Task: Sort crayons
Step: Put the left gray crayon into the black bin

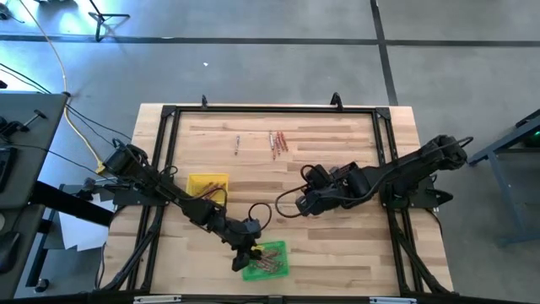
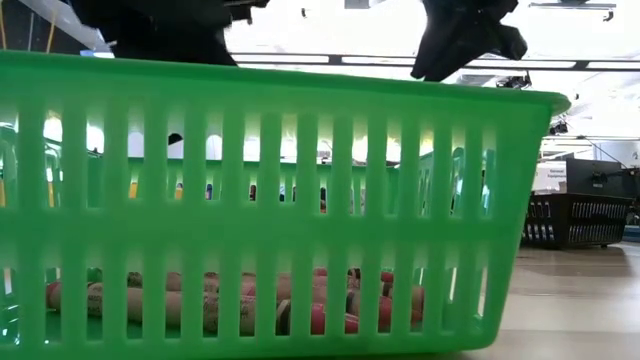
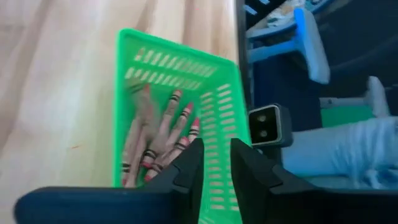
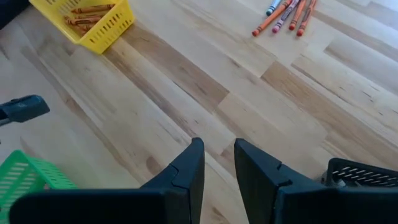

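A green tray stands near the table's near edge and holds several reddish crayons, which also show through its slotted wall in the low view. My left gripper hovers over the tray's left side, slightly open and empty. My right gripper hangs over bare wood near the table's middle, slightly open and empty. Several loose crayons lie on the table toward the far edge, also seen in the right wrist view.
A yellow tray with orange-brown crayons stands left of centre. A black tray sits close by my right gripper. One more thin stick lies left of the loose crayons. A black frame borders the table.
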You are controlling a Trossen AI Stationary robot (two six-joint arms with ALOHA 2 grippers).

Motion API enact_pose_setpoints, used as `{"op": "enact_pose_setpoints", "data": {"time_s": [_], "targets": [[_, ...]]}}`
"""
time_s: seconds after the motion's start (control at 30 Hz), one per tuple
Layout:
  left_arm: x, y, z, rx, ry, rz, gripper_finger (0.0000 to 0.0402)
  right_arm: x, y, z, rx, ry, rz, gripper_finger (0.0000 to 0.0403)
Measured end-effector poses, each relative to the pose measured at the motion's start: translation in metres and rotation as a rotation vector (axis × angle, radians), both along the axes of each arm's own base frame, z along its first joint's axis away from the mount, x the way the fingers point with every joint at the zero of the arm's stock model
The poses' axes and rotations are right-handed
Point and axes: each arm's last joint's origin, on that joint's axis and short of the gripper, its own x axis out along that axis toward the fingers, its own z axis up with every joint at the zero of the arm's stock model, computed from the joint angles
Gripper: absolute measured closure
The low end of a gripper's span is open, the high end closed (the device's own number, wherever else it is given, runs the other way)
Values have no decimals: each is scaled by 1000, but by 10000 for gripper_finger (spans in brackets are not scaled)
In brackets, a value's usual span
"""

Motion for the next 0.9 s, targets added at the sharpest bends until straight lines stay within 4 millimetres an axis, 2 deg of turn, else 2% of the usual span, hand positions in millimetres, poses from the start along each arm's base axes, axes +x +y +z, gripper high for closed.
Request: {"op": "enact_pose_setpoints", "data": {"time_s": [0.2,0.27,0.37,0.47,0.6,0.73,0.9], "targets": [[7,1,9,13,-137,-61,301,-1,1,1,2,-2,6,320],[11,7,19,58,-180,-77,298,-4,0,5,6,-13,6,320],[21,28,47,168,-228,-63,299,-15,-4,20,2,-45,30,320],[27,60,69,335,-159,42,300,-33,-12,42,-42,-107,44,320],[31,114,87,462,15,312,300,-61,-26,69,-140,-202,19,320],[24,169,81,498,226,561,300,-77,-37,82,-185,-230,11,320],[9,229,73,489,404,802,300,-76,-47,81,-223,-179,20,320]]}}
